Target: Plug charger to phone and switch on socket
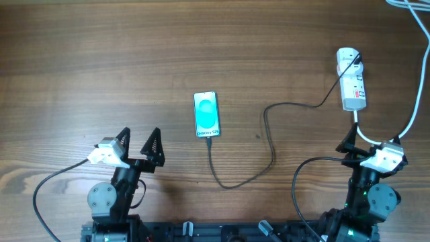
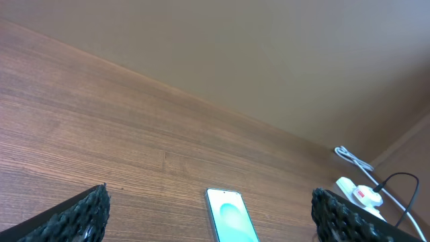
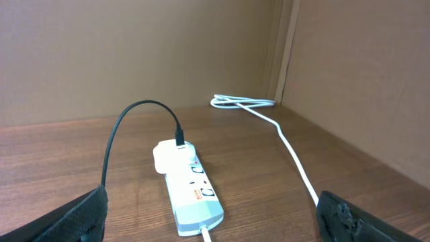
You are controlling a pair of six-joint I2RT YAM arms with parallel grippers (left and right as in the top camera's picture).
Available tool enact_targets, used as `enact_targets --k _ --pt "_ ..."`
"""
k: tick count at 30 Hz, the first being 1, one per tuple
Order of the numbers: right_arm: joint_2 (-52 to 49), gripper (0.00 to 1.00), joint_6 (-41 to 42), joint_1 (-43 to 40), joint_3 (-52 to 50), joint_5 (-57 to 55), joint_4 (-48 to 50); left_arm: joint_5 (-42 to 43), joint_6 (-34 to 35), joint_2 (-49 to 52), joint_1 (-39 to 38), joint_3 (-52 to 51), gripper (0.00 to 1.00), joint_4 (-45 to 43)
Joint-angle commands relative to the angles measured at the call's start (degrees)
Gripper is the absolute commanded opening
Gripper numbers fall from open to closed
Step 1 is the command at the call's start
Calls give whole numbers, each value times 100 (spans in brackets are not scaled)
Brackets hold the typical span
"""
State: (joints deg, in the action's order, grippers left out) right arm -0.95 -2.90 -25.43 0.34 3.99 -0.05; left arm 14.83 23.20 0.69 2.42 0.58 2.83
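Observation:
The phone [image 1: 206, 114] lies flat mid-table with its teal-green screen up; it also shows in the left wrist view [image 2: 232, 214]. The thin black charger cable [image 1: 269, 134] loops from the phone's near edge, where its tip meets the phone, across to the white socket strip [image 1: 351, 79] at the far right. My left gripper [image 1: 138, 142] is open and empty, near-left of the phone [image 2: 209, 193]. My right gripper [image 1: 373, 142] is open and empty, just short of the strip's near end [image 3: 211, 202]. The strip [image 3: 191, 195] shows a small red mark and a black plug.
A thick white cord [image 1: 416, 87] runs from the strip's near end round to the far right corner [image 3: 289, 144]. A wall stands behind the table, with a brown side panel [image 3: 356, 81] on the right. The table [image 1: 101, 67] is bare wood.

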Motion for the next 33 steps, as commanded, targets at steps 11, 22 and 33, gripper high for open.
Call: enact_targets --k 11,22,33 --pt "81 100 -7 824 -4 -37 11 9 -28 -52 -111 -22 100 24" --pt "81 100 -9 2216 -4 -37 2 9 -28 -52 -122 -22 100 22" --pt "81 100 -7 2286 -4 -37 4 9 -28 -52 -96 -22 100 -125"
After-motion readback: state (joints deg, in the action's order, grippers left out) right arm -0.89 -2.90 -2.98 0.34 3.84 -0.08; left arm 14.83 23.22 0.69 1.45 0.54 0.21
